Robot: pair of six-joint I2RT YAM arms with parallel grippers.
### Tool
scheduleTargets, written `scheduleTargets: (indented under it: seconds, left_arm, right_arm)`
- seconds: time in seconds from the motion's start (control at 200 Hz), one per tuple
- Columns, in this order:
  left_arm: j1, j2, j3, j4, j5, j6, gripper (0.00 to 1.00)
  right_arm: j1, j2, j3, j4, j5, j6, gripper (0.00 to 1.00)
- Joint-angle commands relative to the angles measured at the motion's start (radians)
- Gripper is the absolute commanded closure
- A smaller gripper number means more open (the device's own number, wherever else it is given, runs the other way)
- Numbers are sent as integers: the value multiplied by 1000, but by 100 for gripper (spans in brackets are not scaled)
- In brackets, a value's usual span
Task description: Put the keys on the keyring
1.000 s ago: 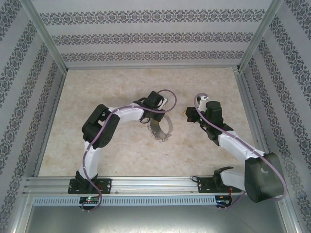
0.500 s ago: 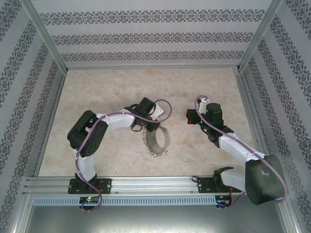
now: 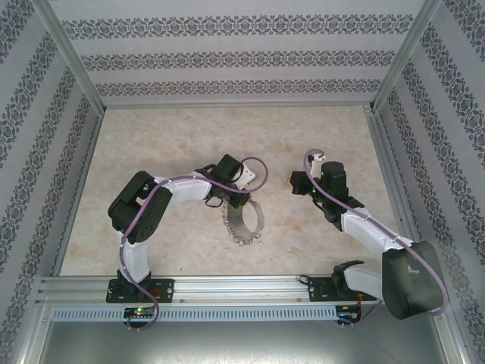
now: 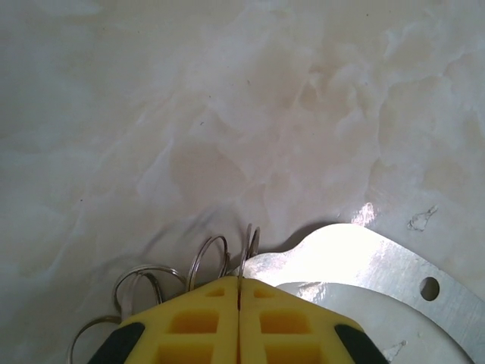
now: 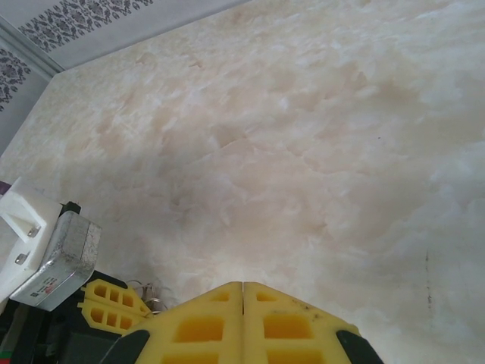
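Observation:
The keyring (image 3: 244,221) lies on the marble table just right of centre, a bright loop fringed with small silver rings. My left gripper (image 3: 230,201) reaches down onto its upper left edge. In the left wrist view the yellow pads (image 4: 204,322) of the left gripper (image 4: 239,284) are shut on one thin ring (image 4: 248,246) of the keyring, with more small rings (image 4: 204,258) fanned to the left. My right gripper (image 3: 292,182) hovers to the right of the keyring, apart from it. Its jaws (image 5: 242,292) are shut with nothing showing between them. The keys are hidden.
A shiny flat metal plate (image 4: 364,262) with a small hole lies right of the left pads. The right wrist view catches the left gripper's pads (image 5: 106,303) and its white and grey camera box (image 5: 49,246). Patterned walls (image 3: 242,57) and aluminium posts enclose the table.
The left arm has pulled back toward the left and near edge, bringing the keyring lower and nearer. The right gripper has barely shifted.

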Motion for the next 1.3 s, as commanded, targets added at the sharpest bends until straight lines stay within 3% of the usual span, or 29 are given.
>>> scheduleTargets:
  seconds: [0.0,0.17,1.059,1.294]
  left_arm:
    - [-10,22,-1,51,17,-28,88]
    - [-10,21,-9,93,12,-48,83]
    - [-12,40,-29,122,-34,-66,80]
    - [-12,4,-74,155,-85,-71,75]
  right_arm:
    - [-1,5,-6,17,-17,1,100]
    - [-1,4,-7,17,-16,-1,100]
    - [-2,3,-8,18,-13,-3,100]
    - [-2,3,-9,18,-13,-4,100]
